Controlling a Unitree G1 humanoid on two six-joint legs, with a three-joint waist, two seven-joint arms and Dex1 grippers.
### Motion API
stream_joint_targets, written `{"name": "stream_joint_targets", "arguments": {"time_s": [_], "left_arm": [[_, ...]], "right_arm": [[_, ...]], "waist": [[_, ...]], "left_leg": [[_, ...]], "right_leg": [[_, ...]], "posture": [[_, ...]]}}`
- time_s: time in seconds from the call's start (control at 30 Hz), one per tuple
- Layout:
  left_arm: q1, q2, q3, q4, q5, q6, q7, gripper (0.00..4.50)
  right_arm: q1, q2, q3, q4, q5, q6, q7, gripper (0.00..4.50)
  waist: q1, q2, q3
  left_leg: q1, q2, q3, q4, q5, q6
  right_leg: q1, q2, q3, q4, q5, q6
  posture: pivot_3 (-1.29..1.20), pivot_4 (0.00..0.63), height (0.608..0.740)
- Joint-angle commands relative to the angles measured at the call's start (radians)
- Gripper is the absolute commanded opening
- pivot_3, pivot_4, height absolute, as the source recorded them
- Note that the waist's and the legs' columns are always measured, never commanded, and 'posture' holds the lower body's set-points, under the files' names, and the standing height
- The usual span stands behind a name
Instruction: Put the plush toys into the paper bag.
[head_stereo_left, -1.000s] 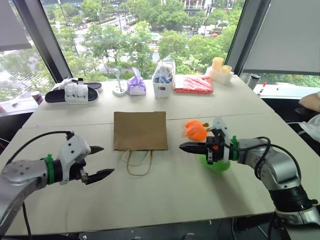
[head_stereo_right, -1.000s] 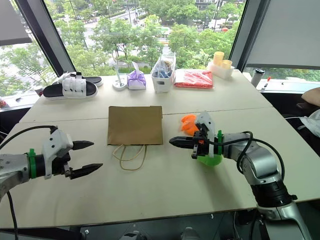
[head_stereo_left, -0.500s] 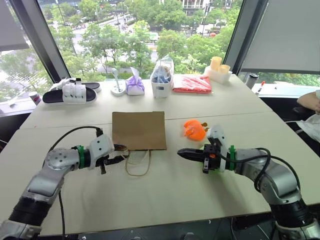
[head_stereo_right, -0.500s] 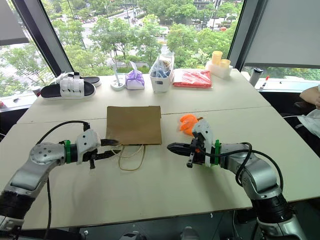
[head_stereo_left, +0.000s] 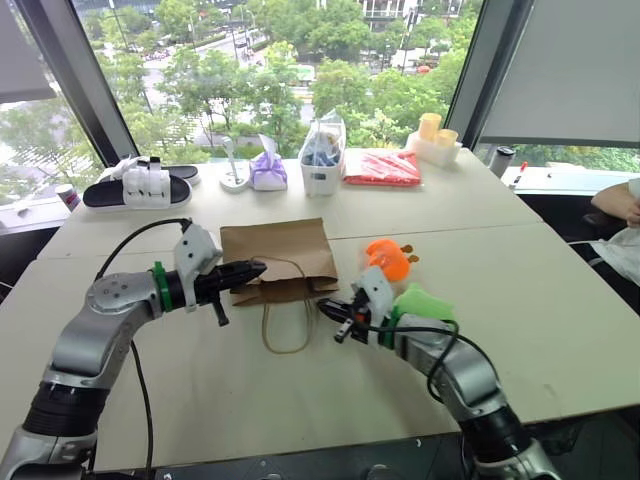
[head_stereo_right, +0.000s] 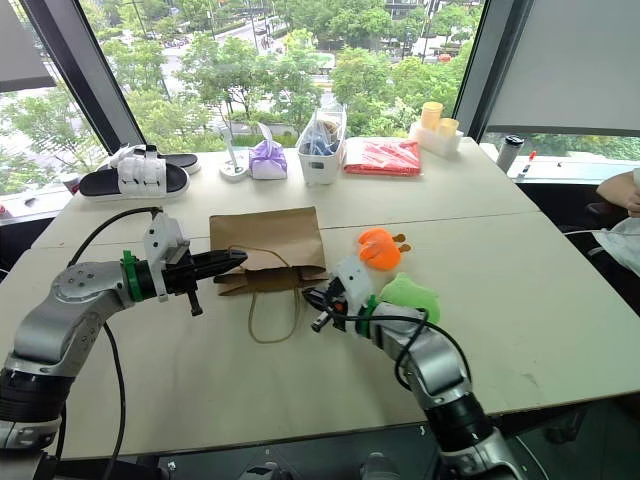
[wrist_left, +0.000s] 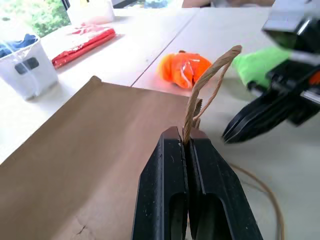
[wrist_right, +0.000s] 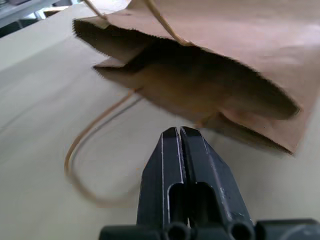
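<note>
Brown kraft paper bag (head_stereo_left: 278, 258) lies on its side mid-table, mouth gaping toward you, upper edge lifted off the surface; one thin twisted handle (wrist_left: 205, 82) is raised, the other loops flat on the table (head_stereo_left: 150, 400) in front of it. Orange plush toy (head_stereo_left: 388, 259) sits just right of the bag, the light green plush toy (head_stereo_left: 424, 301) near it, closer to you — both outside the bag.

Pale tabletop, big windows behind with trees outside. Along the far edge you've got a black-and-white sandal (head_stereo_left: 138, 186), a purple tied pouch (head_stereo_left: 265, 171), a clear bag of blue items (head_stereo_left: 324, 158) and a red packet (head_stereo_left: 383, 168).

Your left gripper (wrist_left: 185, 142) is pressed together, pinching the raised handle. Your right gripper (wrist_right: 181, 132) is clamped tight with nothing in it, tips just short of the bag's open mouth — the green toy is right beside its wrist.
</note>
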Motion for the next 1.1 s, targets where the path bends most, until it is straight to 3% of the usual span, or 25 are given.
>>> {"name": "stream_joint_targets", "arguments": {"time_s": [0.03, 0.33, 0.5, 0.77, 0.93, 1.1], "left_arm": [[-0.003, -0.001, 0.064, -0.093, -0.075, 0.075, 0.039, 0.08], [-0.092, -0.062, 0.206, -0.185, -0.330, 0.318, 0.240, 0.08], [-0.199, -0.110, 0.299, -0.182, -0.467, 0.390, 0.417, 0.08], [-0.361, -0.135, 0.375, -0.109, -0.531, 0.377, 0.591, 0.08], [-0.296, -0.155, 0.338, -0.167, -0.530, 0.372, 0.597, 0.08], [-0.030, -0.164, 0.209, -0.345, -0.452, 0.344, 0.519, 0.08]], "right_arm": [[-0.065, 0.078, 0.030, 0.080, -0.058, -0.078, -0.062, 0.00], [-0.214, 0.244, 0.076, 0.444, -0.236, -0.273, -0.213, 0.00], [-0.210, 0.229, 0.072, 0.470, -0.266, -0.289, -0.193, 0.00], [-0.194, 0.175, 0.056, 0.454, -0.290, -0.295, -0.157, 0.00], [-0.186, 0.155, 0.042, 0.428, -0.288, -0.292, -0.140, 0.00], [-0.122, 0.078, -0.005, 0.179, -0.198, -0.191, -0.022, 0.00]], "waist": [[-0.001, 0.000, 0.000], [0.000, 0.000, 0.000], [0.000, 0.000, 0.000], [-0.005, -0.001, 0.000], [-0.012, -0.001, 0.000], [-0.021, 0.000, 0.000]], "left_leg": [[0.000, 0.000, 0.000, 0.000, 0.000, 0.000], [0.000, 0.000, -0.002, 0.000, 0.001, -0.002], [0.000, -0.001, -0.003, 0.000, 0.001, -0.003], [0.000, -0.001, -0.003, 0.000, 0.002, -0.003], [0.000, -0.001, -0.003, 0.000, 0.002, -0.004], [0.000, -0.001, -0.003, -0.001, 0.002, -0.004]], "right_leg": [[0.000, 0.000, 0.000, 0.000, 0.000, 0.000], [-0.001, 0.001, -0.001, 0.001, 0.001, -0.001], [-0.001, 0.001, -0.001, 0.002, 0.001, -0.001], [-0.001, 0.001, -0.002, 0.003, 0.001, -0.001], [-0.001, 0.001, -0.002, 0.003, 0.001, -0.001], [-0.001, 0.001, -0.001, 0.003, 0.001, -0.001]], "posture": [[0.00, 0.150, 0.740], [0.00, 0.150, 0.740], [0.00, 0.150, 0.740], [0.00, 0.150, 0.740], [0.00, 0.150, 0.740], [0.00, 0.150, 0.740]]}}
